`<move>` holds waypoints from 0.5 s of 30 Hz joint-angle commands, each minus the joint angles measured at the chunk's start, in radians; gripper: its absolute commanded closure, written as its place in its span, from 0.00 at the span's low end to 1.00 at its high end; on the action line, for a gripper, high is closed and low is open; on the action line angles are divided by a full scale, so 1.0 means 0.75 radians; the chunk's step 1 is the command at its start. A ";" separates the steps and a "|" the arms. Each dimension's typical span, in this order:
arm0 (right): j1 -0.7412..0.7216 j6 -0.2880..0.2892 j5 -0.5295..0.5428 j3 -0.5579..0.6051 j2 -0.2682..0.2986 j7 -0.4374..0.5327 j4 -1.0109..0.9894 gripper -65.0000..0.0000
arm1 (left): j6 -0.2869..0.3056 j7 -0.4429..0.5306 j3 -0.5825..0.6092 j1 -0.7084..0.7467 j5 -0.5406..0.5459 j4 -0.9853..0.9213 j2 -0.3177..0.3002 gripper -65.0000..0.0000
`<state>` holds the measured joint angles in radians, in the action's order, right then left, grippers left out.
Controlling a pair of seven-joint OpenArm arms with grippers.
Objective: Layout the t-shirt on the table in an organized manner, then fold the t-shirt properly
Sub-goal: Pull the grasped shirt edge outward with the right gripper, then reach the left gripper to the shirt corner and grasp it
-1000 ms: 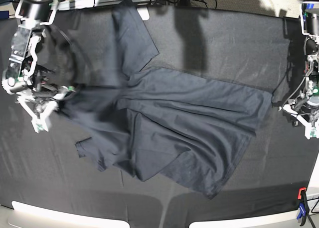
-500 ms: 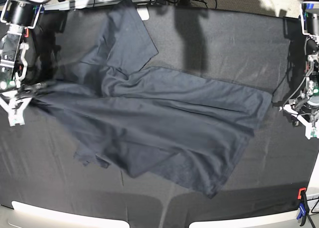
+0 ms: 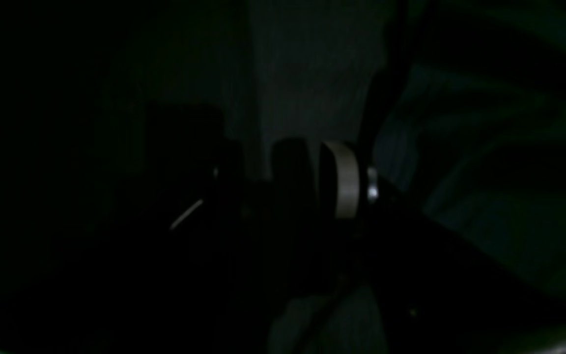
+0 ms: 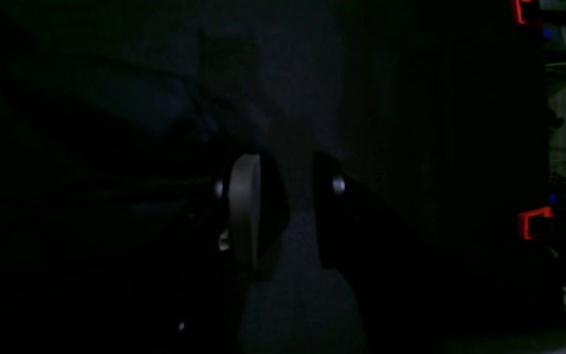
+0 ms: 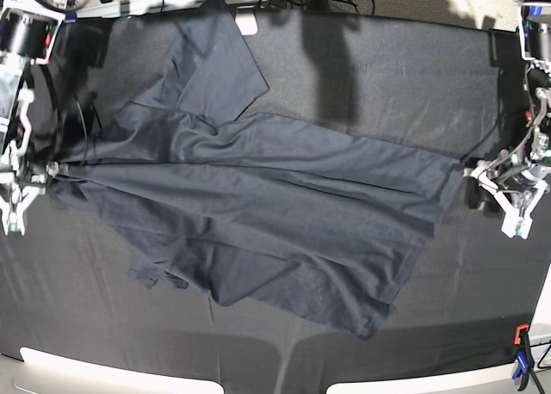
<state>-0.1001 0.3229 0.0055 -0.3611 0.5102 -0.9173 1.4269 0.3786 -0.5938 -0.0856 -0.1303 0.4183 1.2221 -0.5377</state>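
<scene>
Between both arms' jaws, the t-shirt (image 5: 258, 205) lies spread out.

Base cam looked straight down over my whole table (image 5: 362, 67); both wrist cams sat low behind my claws, probably sharing that dark cloth.

The t-shirt (image 5: 258, 205) sprawls across the middle of the tabletop (image 5: 387, 58), leaving bare cloth along the far right corner and the whole near edge (a red clamp (image 5: 521, 335) juts at the near right corner); each side edge is occupied by a pincer
</scene>
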 commanded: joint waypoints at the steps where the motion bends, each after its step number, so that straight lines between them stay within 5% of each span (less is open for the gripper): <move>1: -0.030 -0.008 0.010 -0.008 0.029 0.016 0.022 0.72 | 0.007 -0.015 -0.008 -0.025 0.009 0.022 -0.004 0.64; 4: -0.038 -0.007 0.050 -0.008 0.028 0.016 0.022 0.72 | 0.066 -0.092 -0.007 -0.021 0.009 0.022 0.045 0.64; 12: -0.060 -0.007 0.074 -0.008 0.029 0.016 0.023 0.72 | 0.074 -0.198 -0.007 -0.021 -0.001 0.022 0.157 0.64; 15: -0.067 -0.007 0.079 -0.008 0.029 0.024 0.023 0.72 | 0.075 -0.245 -0.007 -0.022 -0.001 0.022 0.151 0.78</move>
<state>-0.1276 0.3210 0.0612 -0.3611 0.5098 -0.9176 1.4269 0.4274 -0.7582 -0.0875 -0.1337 0.4133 1.2270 -0.4137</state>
